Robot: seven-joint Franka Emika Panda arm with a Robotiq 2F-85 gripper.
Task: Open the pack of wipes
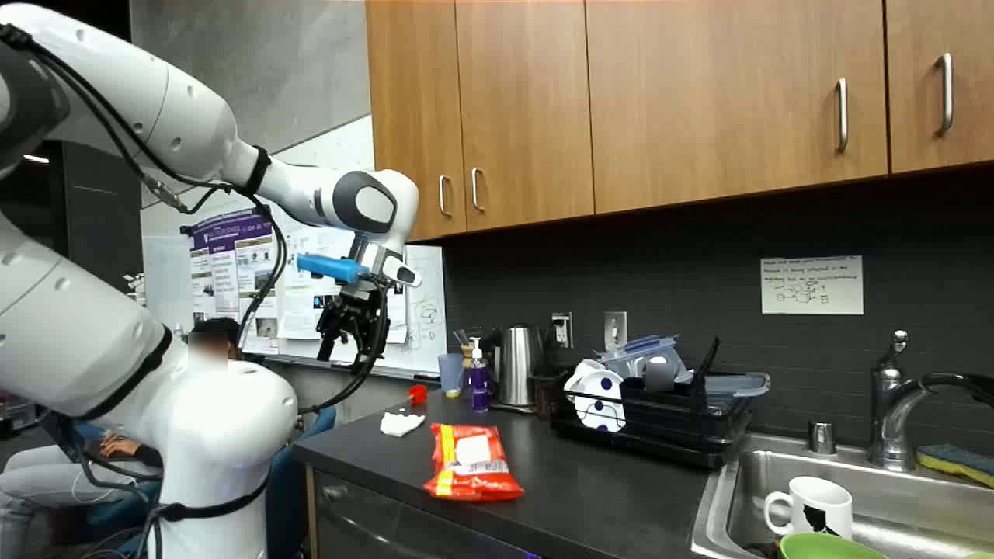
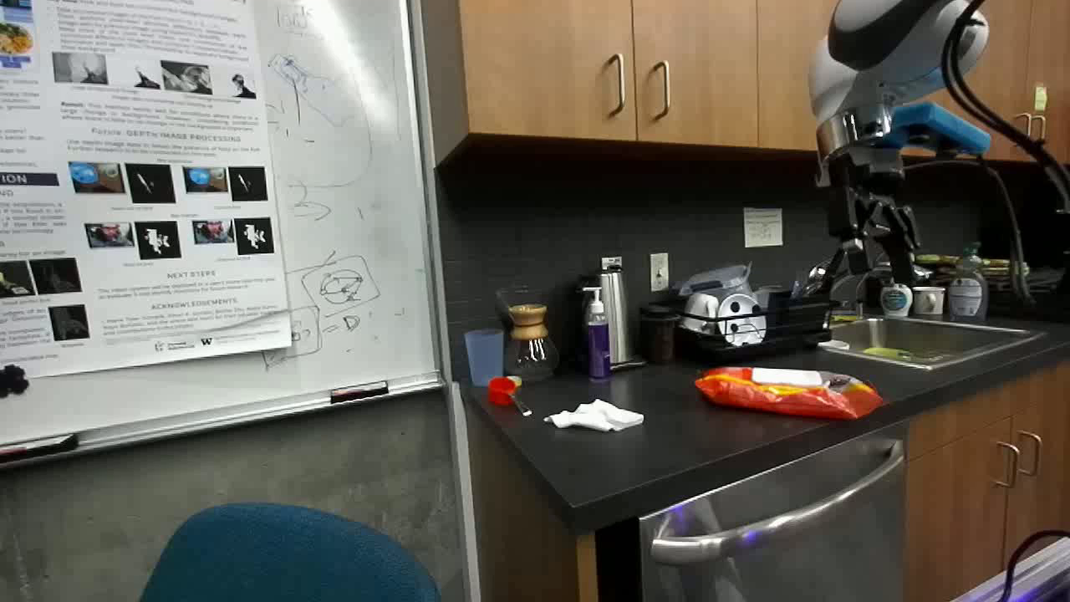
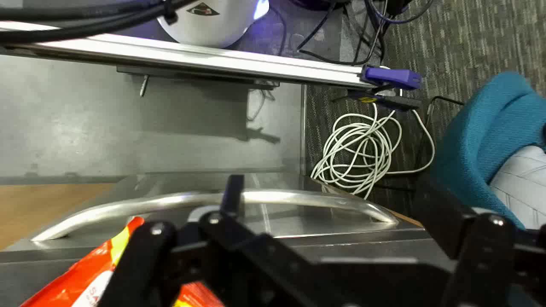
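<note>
Pack of wipes [image 2: 788,395] lies label-up near the front edge of the desk [image 2: 660,456], prob for easy reach; claw's out of the way, claw [image 2: 878,266] spread, empty.

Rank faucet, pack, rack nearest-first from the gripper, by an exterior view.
From the gripper, in an exterior view:
1. Pack: on the counter, below the gripper and right in the picture.
2. Rack: farther right.
3. Faucet: rightmost of the three.
</note>
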